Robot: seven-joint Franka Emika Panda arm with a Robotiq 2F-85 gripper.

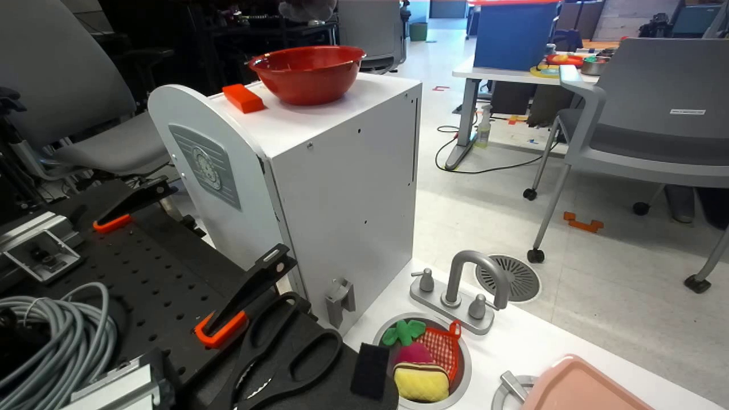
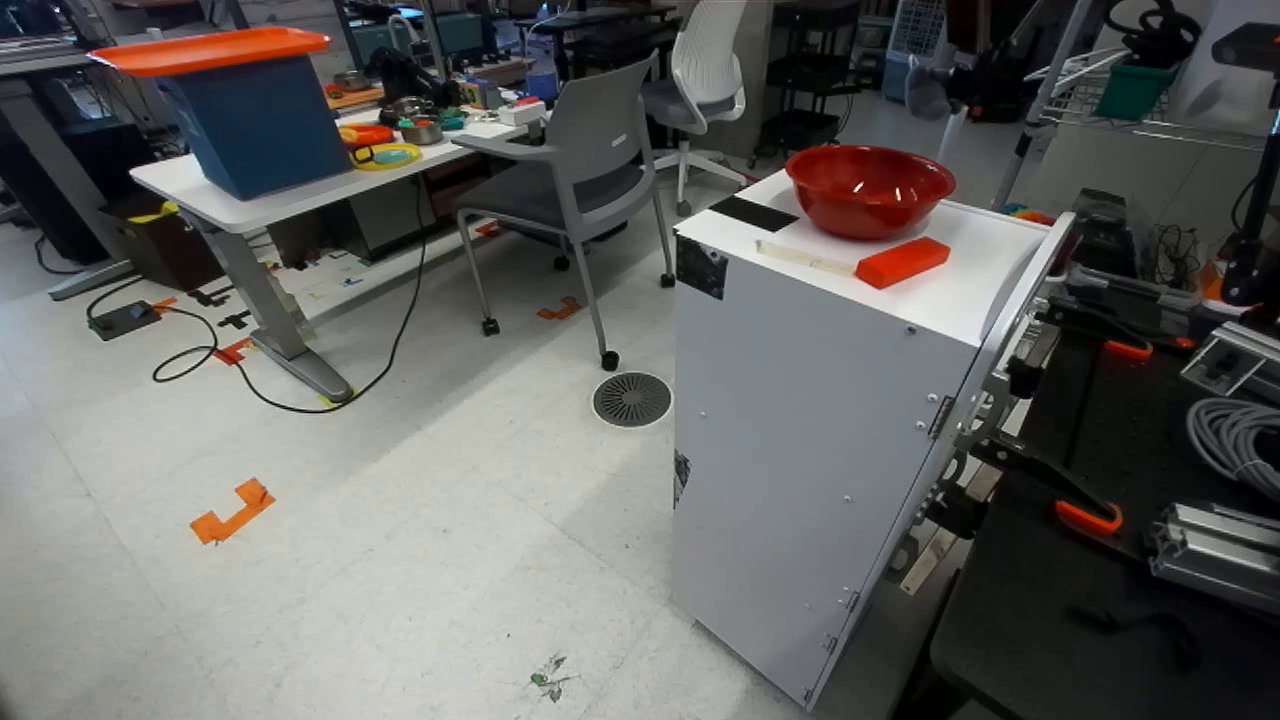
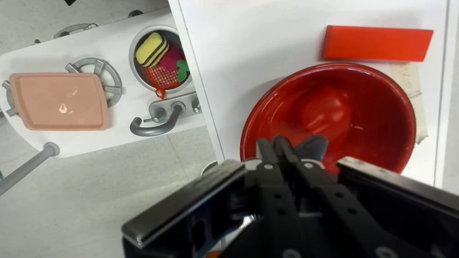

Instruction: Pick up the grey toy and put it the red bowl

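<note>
The glossy red bowl (image 1: pixel 307 77) stands upright on top of a white cabinet; it also shows in an exterior view (image 2: pixel 868 195) and the wrist view (image 3: pixel 373 118). My gripper (image 3: pixel 278 141) is over the bowl's near-left part in the wrist view, fingers nearly together. The grey toy (image 3: pixel 312 147) sticks out beside and behind the fingertips, its rest hidden by the fingers. A grey lump, apparently the same toy, hangs above the bowl in both exterior views (image 1: pixel 307 10) (image 2: pixel 928 92). The gripper looks shut on a thin part of it.
An orange-red block (image 3: pixel 378 43) lies beside the bowl on the white cabinet (image 1: pixel 347 148). Lower down are a toy sink (image 1: pixel 464 370) with soft pieces, a grey faucet (image 1: pixel 484 267) and a pink tray (image 3: pixel 59 100). A black table (image 1: pixel 142 256) holds clamps and scissors.
</note>
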